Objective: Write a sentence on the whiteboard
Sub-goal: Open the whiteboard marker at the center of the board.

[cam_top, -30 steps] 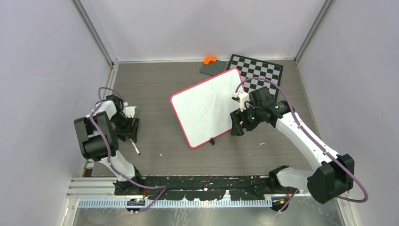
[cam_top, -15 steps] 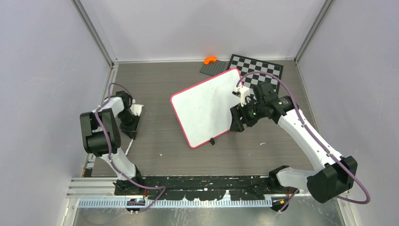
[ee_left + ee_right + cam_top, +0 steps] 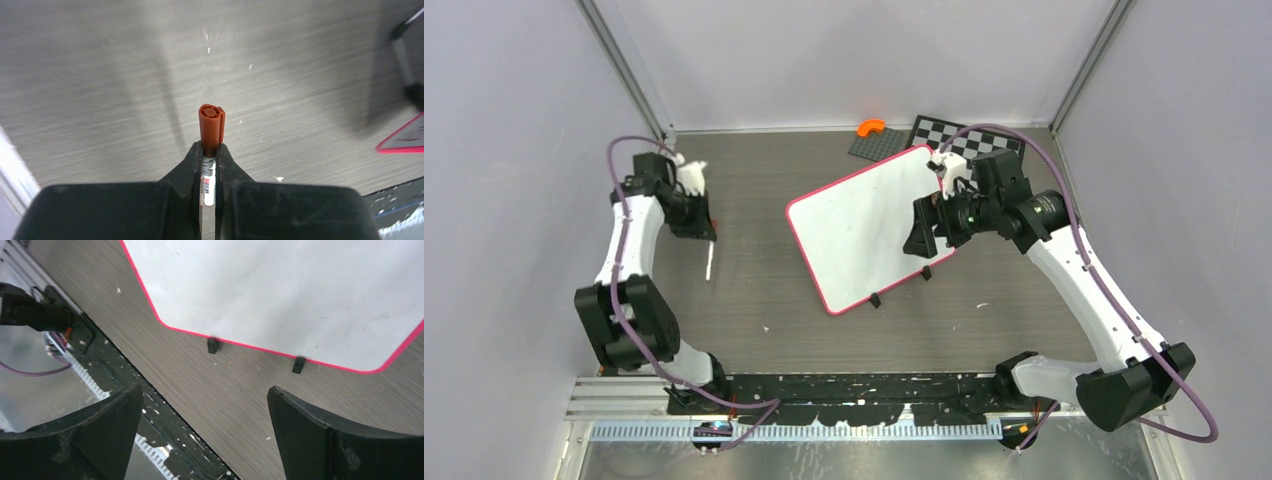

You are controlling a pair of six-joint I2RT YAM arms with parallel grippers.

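Observation:
The whiteboard [image 3: 864, 228], white with a thin pink-red frame, lies askew in the middle of the table. Its face shows plain white and the sentence is out of view. My left gripper [image 3: 703, 234] is raised over the left side of the table. It is shut on a white marker [image 3: 710, 262] with a red-brown cap [image 3: 211, 124], which sticks out past the fingertips. My right gripper [image 3: 921, 236] hovers over the board's right edge, open with nothing between its fingers [image 3: 320, 432]. The board's near edge and black clip feet [image 3: 213, 345] show in the right wrist view.
A black-and-white chessboard [image 3: 987, 140] lies at the back right, partly under my right arm. An orange piece [image 3: 870, 127] sits on a dark grey plate [image 3: 876, 147] behind the whiteboard. A black rail [image 3: 844, 386] runs along the near edge.
My left gripper has shut on the marker and lifted it off the table toward the back. My right gripper has moved back along the board's right edge and opened wider.

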